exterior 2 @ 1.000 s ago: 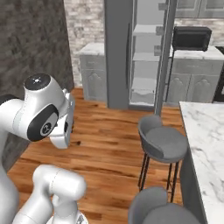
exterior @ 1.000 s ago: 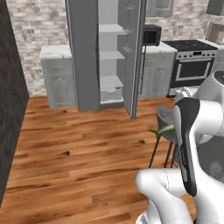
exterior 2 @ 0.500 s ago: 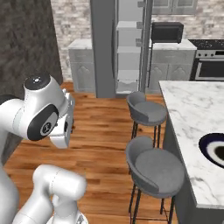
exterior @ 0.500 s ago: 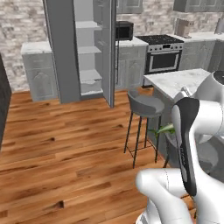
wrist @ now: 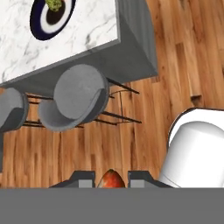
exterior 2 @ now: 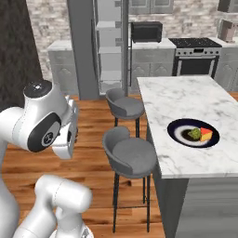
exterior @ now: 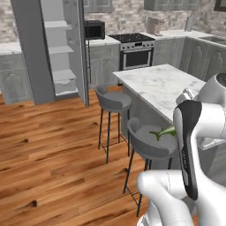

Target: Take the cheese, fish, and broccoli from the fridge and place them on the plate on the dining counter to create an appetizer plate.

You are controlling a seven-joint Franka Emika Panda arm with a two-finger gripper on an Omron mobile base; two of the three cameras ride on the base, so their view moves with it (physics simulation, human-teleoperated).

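Overhead, the two-finger gripper (wrist: 111, 177) was clamped on the slender greenish-orange fish (exterior: 164, 132), above a round grey stool (exterior: 151, 142). Alongside, the white grey-veined marble dining counter (exterior 2: 183, 102) bore the round navy plate (exterior 2: 182, 133), holding the yellow-green broccoli clump (exterior 2: 195, 134) beside the orange-red cheese chunk (exterior 2: 206, 135). Beyond stood the dark-grey fridge (exterior: 31, 57), door open, pale shelves showing.

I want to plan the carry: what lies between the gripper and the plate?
In the hand view, a grey stool and the dining counter edge lie between the gripper, shut on the fish, and the plate.
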